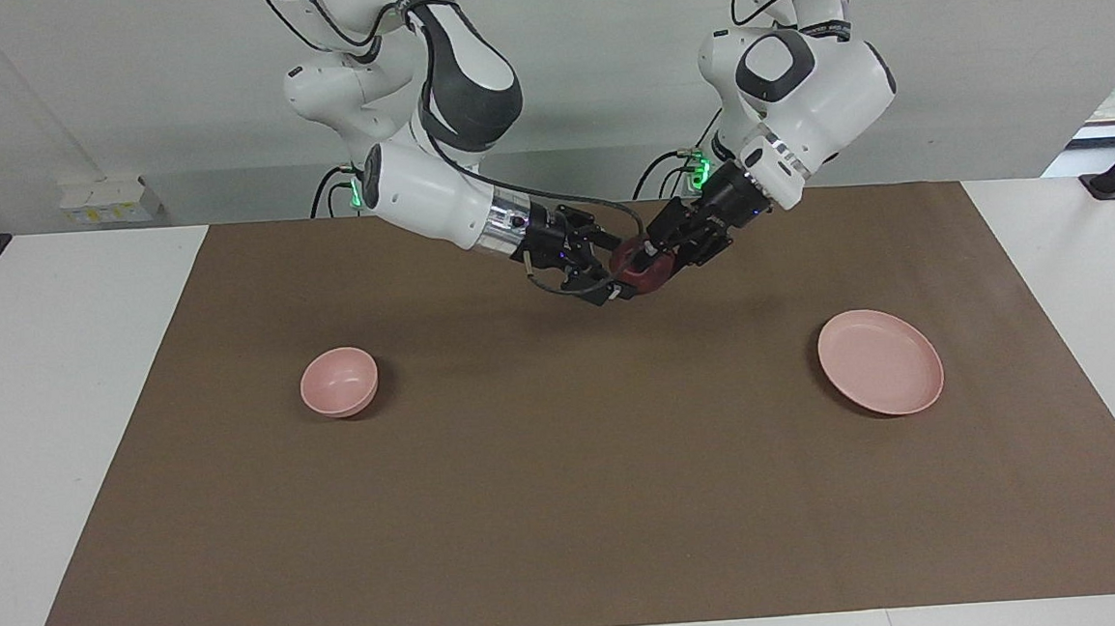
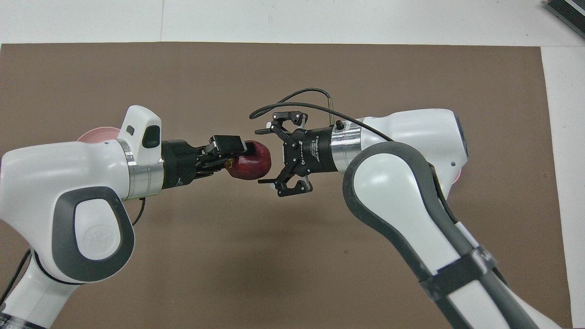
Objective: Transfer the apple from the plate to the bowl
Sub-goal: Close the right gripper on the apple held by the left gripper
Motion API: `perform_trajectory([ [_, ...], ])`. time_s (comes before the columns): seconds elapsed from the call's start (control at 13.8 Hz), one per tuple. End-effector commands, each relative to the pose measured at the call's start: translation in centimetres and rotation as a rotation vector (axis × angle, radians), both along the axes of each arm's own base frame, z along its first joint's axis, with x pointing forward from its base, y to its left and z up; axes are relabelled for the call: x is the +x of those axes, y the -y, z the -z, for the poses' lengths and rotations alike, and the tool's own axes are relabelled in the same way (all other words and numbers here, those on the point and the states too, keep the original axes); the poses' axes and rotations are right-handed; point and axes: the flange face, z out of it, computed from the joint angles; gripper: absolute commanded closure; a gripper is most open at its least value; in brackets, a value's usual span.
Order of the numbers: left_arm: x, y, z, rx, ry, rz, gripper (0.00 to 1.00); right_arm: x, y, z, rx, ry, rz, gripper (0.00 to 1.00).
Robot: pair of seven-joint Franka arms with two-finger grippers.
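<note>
Midway along the brown mat [image 1: 569, 506], both grippers meet in the air with the apple [image 2: 250, 161] between them. Left gripper [image 2: 237, 157]: reaches in from the plate's end of the table, its fingers pinching the dark red apple, which is held clear of the mat. Right gripper [image 2: 279, 155]: faces the left gripper from the bowl's end, its fingers spread wide, one above and one below the level of the apple in the overhead view; the fingertips lie just beside the fruit, and whether they touch it cannot be told. Plate [image 1: 880, 361]: flat, pink, bare, resting on the mat toward the left arm's end, well apart from the grippers. Bowl [image 1: 339, 381]: small, deep, pink, with nothing in it, resting on the mat toward the right arm's end, likewise well apart from the grippers. In the overhead view both dishes are largely covered by the arms.
</note>
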Motion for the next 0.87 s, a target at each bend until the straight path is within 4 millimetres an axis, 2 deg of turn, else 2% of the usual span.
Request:
perform_trajectory([
  [0.0, -0.28, 0.10, -0.91, -0.007, 0.028, -0.042, 1.00, 0.23, -0.43, -0.16, 0.008, -0.012, 0.025, 0.00],
  [0.07, -0.24, 0.16, -0.93, -0.007, 0.031, -0.044, 1.00, 0.11, -0.38, -0.11, 0.004, -0.012, 0.021, 0.00],
  [0.15, -0.27, 0.24, -0.93, -0.007, 0.031, -0.043, 1.00, 0.11, -0.38, -0.11, 0.004, -0.010, 0.020, 0.33],
  [0.22, -0.31, 0.32, -0.93, -0.008, 0.029, -0.043, 1.00, 0.21, -0.35, -0.12, 0.006, -0.011, 0.028, 0.75],
  [0.29, -0.31, 0.32, -0.93, -0.011, 0.022, -0.050, 1.00, 0.29, -0.38, -0.19, 0.011, -0.011, 0.032, 1.00],
  [0.58, -0.56, 0.87, -1.01, -0.016, 0.006, -0.055, 1.00, 0.44, -0.45, -0.39, 0.014, -0.006, 0.033, 1.00],
  [0.65, -0.55, 0.87, -1.01, -0.016, 0.006, -0.055, 0.96, 0.57, -0.34, -0.43, 0.015, -0.003, 0.032, 1.00],
  [0.73, -0.55, 0.87, -1.01, -0.016, 0.006, -0.055, 0.77, 0.60, -0.27, -0.43, 0.015, 0.001, 0.029, 1.00],
  [0.8, -0.55, 0.87, -1.01, -0.016, 0.006, -0.055, 0.34, 0.60, -0.26, -0.42, 0.013, 0.004, 0.027, 1.00],
])
